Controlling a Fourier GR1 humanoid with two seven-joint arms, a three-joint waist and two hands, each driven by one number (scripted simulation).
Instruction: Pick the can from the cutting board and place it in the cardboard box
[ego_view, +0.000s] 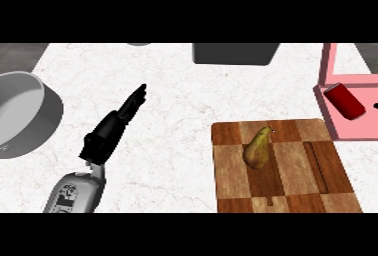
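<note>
White marbled counter (170, 75) fills the room's work surface, and only one arm comes in from the near edge: the left hand (111, 131), at the end of a grey forearm (74, 192), with its black fingers straight and together, holding nothing. It looks to be resting. The right hand is nowhere to be seen.

Nearest to that hand, to its right, lies the wooden cutting board (295, 185), checkered in light and dark wood. On it sits a yellow-brown pear (257, 148), stem end pointing away, and nothing else. No can stands on the board.

Farther off and well to the right of the hand, beyond the board's far corner, is the pink box (347, 132); it reads as pink, not cardboard brown. The red can (345, 100) lies on its side within that box's walls, long axis running slantwise from far-left to near-right, near the box's left wall.

To the left of the hand a grey pot (26, 112) sits at the counter's edge, and straight ahead, well apart, a dark grey container (235, 52) stands at the back.

Judging from how things lie, the can is already inside the box, so the placing seems done; were any hand to reach it, the unseen right one would have the shorter way.
</note>
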